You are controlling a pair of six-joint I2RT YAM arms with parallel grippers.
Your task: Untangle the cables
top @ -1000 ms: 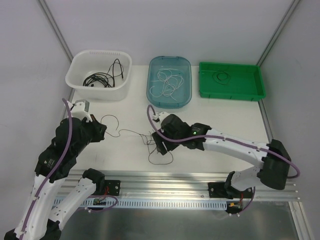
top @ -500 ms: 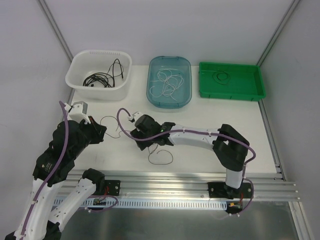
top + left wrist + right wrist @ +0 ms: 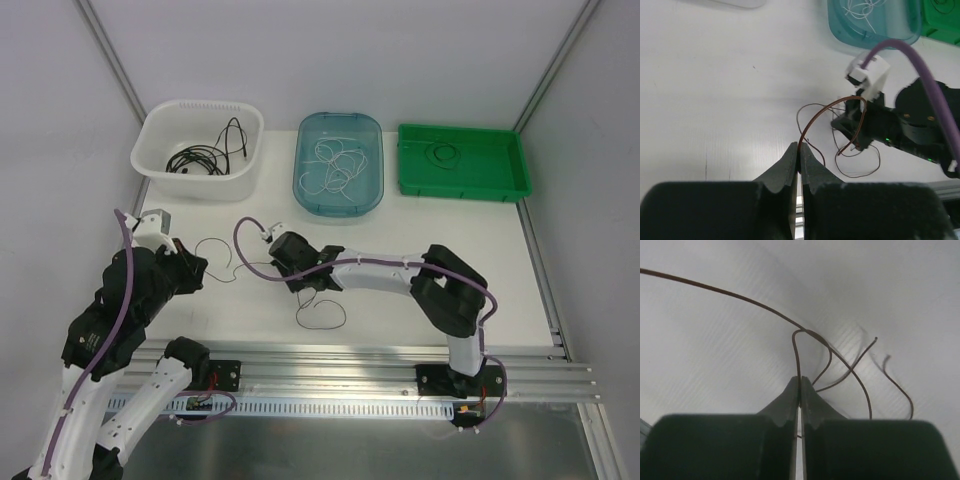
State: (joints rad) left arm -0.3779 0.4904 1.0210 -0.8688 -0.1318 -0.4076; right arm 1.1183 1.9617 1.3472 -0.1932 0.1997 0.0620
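Cables [image 3: 197, 158] in white basket [image 3: 195, 188]

Place: a robot lab test cell, by the look of it.
Walls: plain white panels [image 3: 330, 50] all round, framed by bare aluminium struts [image 3: 112, 62].
Bench: a white table [image 3: 440, 230] with a slotted metal rail [image 3: 330, 360] along its near edge.
Machines: a left arm [image 3: 120, 300] and a right arm [image 3: 375, 272], both mounted at that rail.
Bins: a white basket [image 3: 150, 150], a blue tray [image 3: 370, 150] and a green tray [image 3: 480, 170] in a row, with cables [image 3: 200, 158] in them.
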